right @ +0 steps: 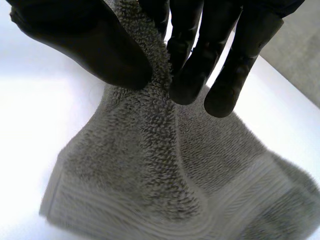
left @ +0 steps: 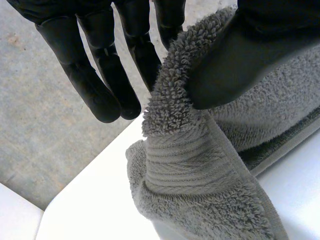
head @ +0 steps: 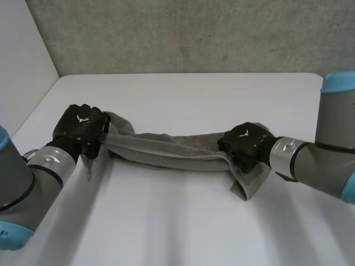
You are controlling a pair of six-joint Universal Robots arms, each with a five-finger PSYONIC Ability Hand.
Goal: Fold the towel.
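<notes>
Left hand point(head: 82, 124): clamped on one end of the towel point(head: 166, 147). In the left wrist view the thumb point(left: 240, 55) presses the looped pile against a finger behind the cloth. The other fingers point(left: 100, 80) hang straight beside it and touch nothing.
Right hand point(head: 247, 141): clamped on the opposite end. In the right wrist view the thumb point(right: 95, 45) and the fingers point(right: 190, 60) close together on a raised ridge of the pile.
Count of hands: two, both black, each on its own end of the cloth and well apart.
Towel: one, grey terry, gathered lengthwise into a long, narrow, wrinkled band that runs between the two hands across the middle of the tabletop point(head: 183, 216).
Towel ends: the end at the right hand hangs down past the fingers in a loose flap. The end at the left hand drops below the thumb in a bunched fold with a flat woven border band point(left: 185, 165).
Towel contact: I cannot tell whether the middle of the band rests on the tabletop or hangs just above it.
Tabletop: one, white, with rounded far corners.
Arms: two, grey with light-blue caps. The left arm point(head: 33, 177) comes in from the near left, the right arm point(head: 316, 158) from the right.
Wall: one, grey and speckled point(head: 183, 33), behind the far edge of the tabletop.
</notes>
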